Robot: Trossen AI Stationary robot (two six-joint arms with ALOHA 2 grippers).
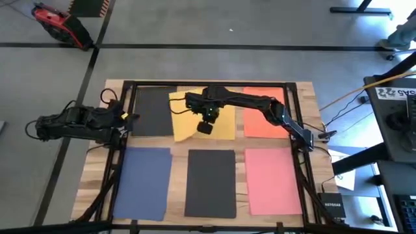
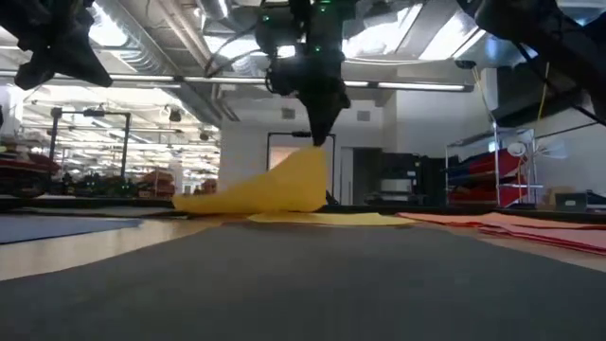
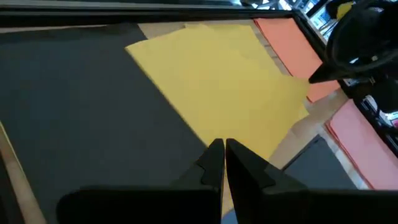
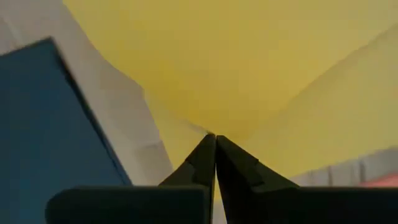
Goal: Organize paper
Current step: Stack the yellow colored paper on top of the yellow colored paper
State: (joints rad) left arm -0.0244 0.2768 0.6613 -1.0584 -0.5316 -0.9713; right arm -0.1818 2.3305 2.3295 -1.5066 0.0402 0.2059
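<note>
Along the table's point(image 1: 97, 175) near edge lie blue paper point(image 1: 143, 182), dark paper point(image 1: 210, 182) and pink paper point(image 1: 273, 181). Toward the far edge, the right gripper point(image 2: 320, 137) pinches the yellow paper point(image 2: 275, 188) by one corner, lifting it and hiding part of the sheet beneath. The left gripper point(image 3: 219, 155) waits at the left edge with fingers together, near another dark sheet point(image 1: 151, 110).

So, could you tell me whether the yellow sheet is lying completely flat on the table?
No, the right gripper pinches the yellow sheet and holds one corner well above the table.
</note>
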